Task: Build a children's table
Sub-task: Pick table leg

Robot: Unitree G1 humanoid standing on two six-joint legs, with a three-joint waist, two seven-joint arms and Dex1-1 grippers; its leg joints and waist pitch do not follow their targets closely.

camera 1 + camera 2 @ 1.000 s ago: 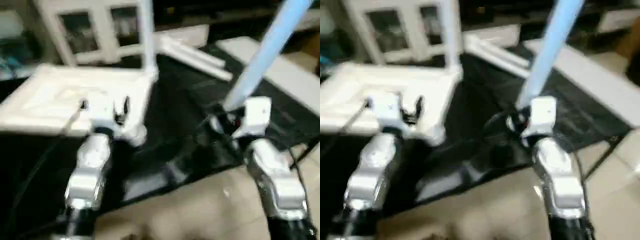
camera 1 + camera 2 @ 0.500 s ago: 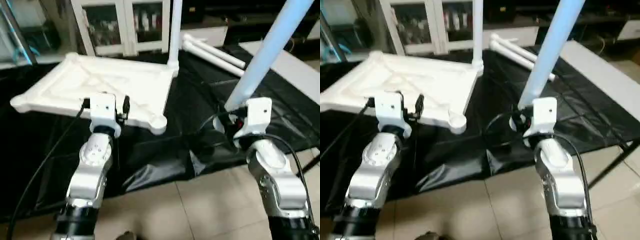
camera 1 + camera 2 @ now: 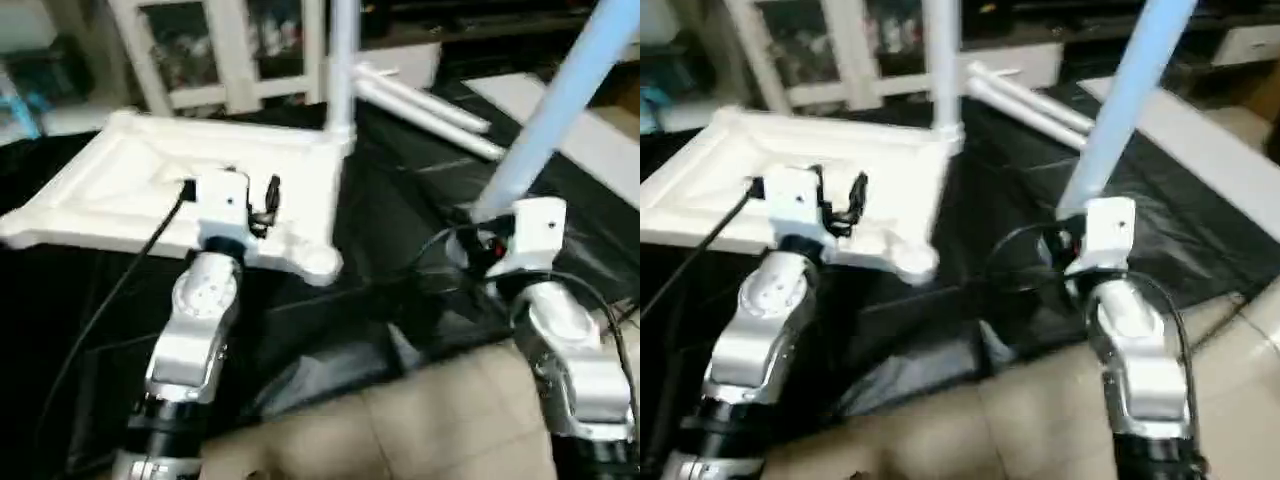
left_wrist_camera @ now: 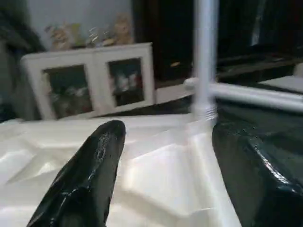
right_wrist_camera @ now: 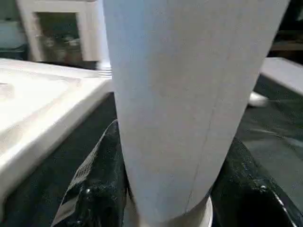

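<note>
Tabletop [image 3: 190, 190] lies upside down on the black-covered bench [image 3: 400, 230], ribbed underside up. One leg [image 3: 342, 60] already stands upright in its far corner socket. Near corner socket [image 3: 322, 265], on the right-arm side, is open and faces up.

Held leg [image 3: 1120, 110]: long axis steep, leaning up and away to the right, thick end down in the right pincer [image 3: 1072, 240]. Wrist view shows both black fingers [image 5: 90, 189] pressed against the tube's sides, so it is clamped on the leg.

Key relation: open near socket lies to the left of the held leg's lower end, well apart, across bare black cover. Judgement: leg must travel leftward and come upright before seating.

Left pincer [image 3: 235, 200] hovers over the tabletop's near edge, fingers wide, holding nothing, nearer that socket than the right.

Two spare legs [image 3: 420, 100] lie on the bench beyond.
</note>
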